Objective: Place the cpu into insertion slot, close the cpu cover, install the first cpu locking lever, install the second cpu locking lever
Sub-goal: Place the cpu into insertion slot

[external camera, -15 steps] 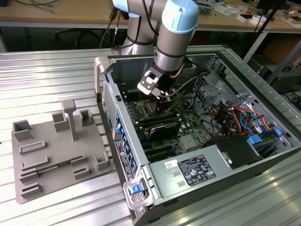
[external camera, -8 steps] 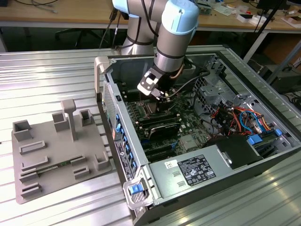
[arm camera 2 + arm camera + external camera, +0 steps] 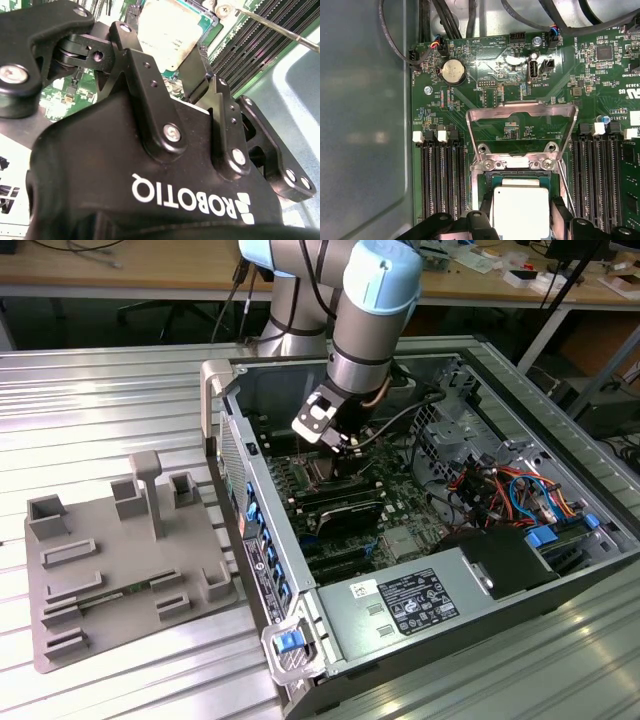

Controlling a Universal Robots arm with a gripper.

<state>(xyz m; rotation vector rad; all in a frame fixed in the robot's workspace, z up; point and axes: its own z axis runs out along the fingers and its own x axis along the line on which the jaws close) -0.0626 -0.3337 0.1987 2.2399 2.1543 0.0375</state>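
Right now your gripper point(image 3: 345, 447) is down inside the open computer case point(image 3: 232, 410), low over the green circuit board point(image 3: 485, 55). Its jaws are part open, clamped on the chip point(image 3: 520, 207). In the first wrist view you see a black finger point(image 3: 479, 220) against each side of the silvery square. The chip is squarely over the socket point(image 3: 482, 182), within its metal rim; you cannot tell whether it is fully seated there. The cover point(image 3: 520, 106) stands open, tilted back from the socket on its hinge, and you can see the board through its window. Long black memory slots point(image 3: 442, 185) run on either side of the socket. In the second wrist view a thin metal rod point(image 3: 280, 30) crosses the slots beside the chip. In the exterior view a grey parts tray point(image 3: 110, 570) lies on the ribbed metal table point(image 3: 100, 390), to the exterior view's left of the case and well apart from the arm.
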